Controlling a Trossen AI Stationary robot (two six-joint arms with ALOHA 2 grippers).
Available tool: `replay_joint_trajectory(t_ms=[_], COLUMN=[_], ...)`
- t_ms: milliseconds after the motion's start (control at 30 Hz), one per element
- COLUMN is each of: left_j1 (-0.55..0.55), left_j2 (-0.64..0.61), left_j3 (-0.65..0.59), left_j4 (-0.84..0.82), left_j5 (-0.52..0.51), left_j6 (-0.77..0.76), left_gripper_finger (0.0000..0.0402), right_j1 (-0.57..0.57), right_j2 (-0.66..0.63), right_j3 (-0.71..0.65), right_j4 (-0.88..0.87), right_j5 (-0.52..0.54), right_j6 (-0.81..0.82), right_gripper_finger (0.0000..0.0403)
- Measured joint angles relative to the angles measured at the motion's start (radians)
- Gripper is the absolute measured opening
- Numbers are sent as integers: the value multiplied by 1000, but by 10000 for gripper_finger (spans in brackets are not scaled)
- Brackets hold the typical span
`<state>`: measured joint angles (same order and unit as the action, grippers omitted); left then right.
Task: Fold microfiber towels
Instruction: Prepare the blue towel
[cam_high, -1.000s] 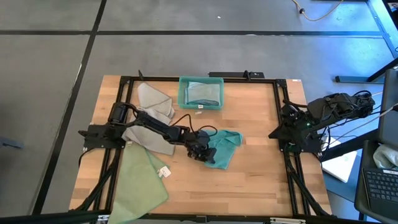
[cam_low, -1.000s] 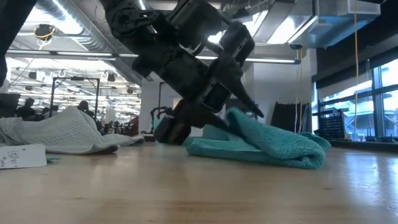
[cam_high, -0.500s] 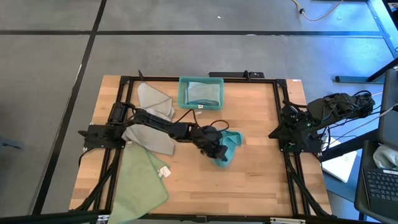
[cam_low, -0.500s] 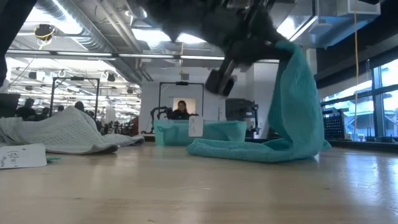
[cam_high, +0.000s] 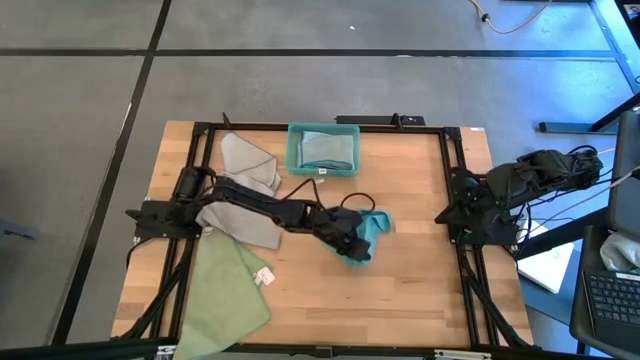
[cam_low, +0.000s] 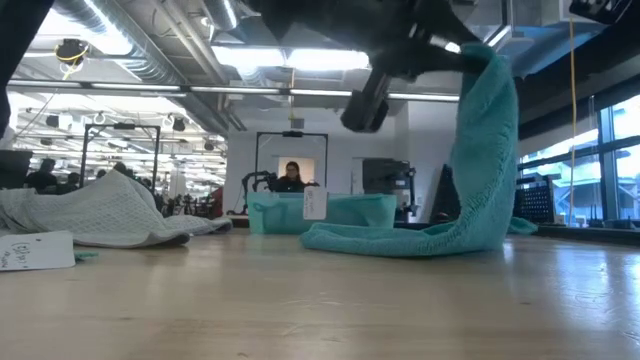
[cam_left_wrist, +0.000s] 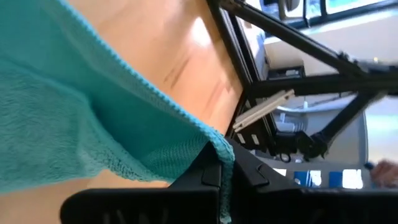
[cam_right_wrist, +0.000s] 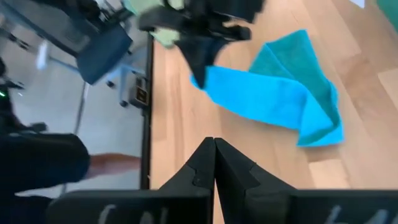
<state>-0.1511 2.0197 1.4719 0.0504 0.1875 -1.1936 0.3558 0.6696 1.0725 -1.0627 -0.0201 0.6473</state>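
Teal towel, table centre: soft, light, floppy; left claw pinches its 7 o'clock edge, lifted. Right claw clenched, empty, 3 o'clock.

Fluffy cloth towel (teal); wooden table.

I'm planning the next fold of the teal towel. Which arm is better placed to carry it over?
Probably the left. The left gripper is shut on the teal towel at mid-table, with one edge lifted high. The right gripper is shut and waits at the table's right edge, away from the cloth.
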Motion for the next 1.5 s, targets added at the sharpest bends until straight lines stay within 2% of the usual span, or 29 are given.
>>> replay_joint_trajectory(t_ms=[133,300,567,833,967,1100,1233,1333,1500], left_j1=[-36,-74,-132,-171,-175,-175,-171,-170,-170], left_j2=[2,59,228,365,399,400,400,400,400], left_j3=[0,11,147,325,358,359,359,359,359], left_j4=[55,157,156,138,111,94,93,93,92], left_j5=[-31,-40,71,77,88,93,93,94,95], left_j6=[81,83,29,54,51,51,51,49,46], left_gripper_finger=[0,0,23,46,44,46,45,44,47], right_j1=[0,0,0,-1,0,9,29,35,35], right_j2=[23,43,80,183,256,324,389,457,587], right_j3=[-10,-97,-335,-503,-576,-615,-620,-621,-621], right_j4=[-19,24,316,461,577,725,888,885,872], right_j5=[17,12,-178,-123,-176,-262,-257,-189,-181], right_j6=[-29,-28,-22,-89,-103,-101,-122,-129,-129], right_gripper_finger=[12,12,12,12,12,12,12,12,12])
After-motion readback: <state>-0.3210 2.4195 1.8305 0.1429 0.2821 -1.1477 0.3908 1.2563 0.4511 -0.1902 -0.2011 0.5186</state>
